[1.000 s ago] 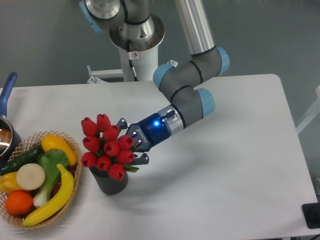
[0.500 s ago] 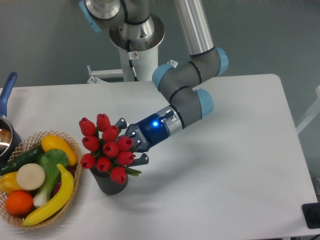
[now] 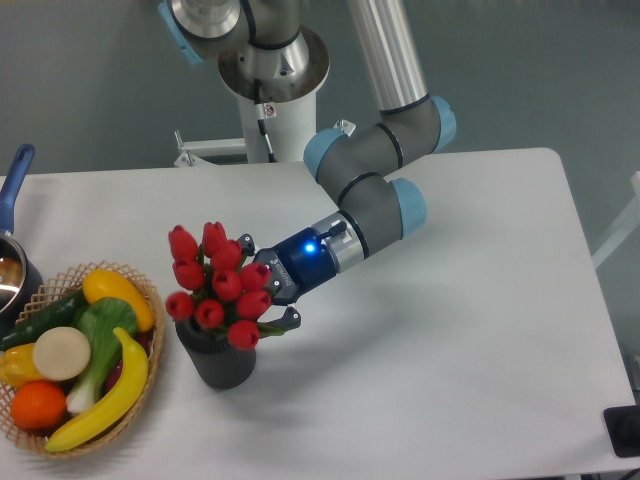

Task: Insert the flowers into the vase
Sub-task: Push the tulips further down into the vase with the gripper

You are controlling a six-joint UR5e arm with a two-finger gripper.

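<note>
- The flowers (image 3: 218, 285), a tight bunch of red tulip buds with green leaves, are seen directly above the vase (image 3: 217, 361), their lower part reaching to its mouth; the stems are hidden by the buds.
- The vase, a dark ribbed cylinder, is stood upright on the white table (image 3: 450, 330), just beside the wicker basket (image 3: 150, 300) at its left.
- The gripper (image 3: 268, 290) is brought in from the right, its dark fingers (image 3: 286, 318) placed either side of the bunch's right-hand part; the fingers appear closed on the flowers, though the contact itself is masked by the buds.
- A blue light is shown on the gripper's body.
- The basket is filled with plastic fruit and vegetables, among them a banana (image 3: 105, 395) and an orange (image 3: 38, 404).
- A pot with a blue handle (image 3: 12, 190) is partly seen at the left edge.
</note>
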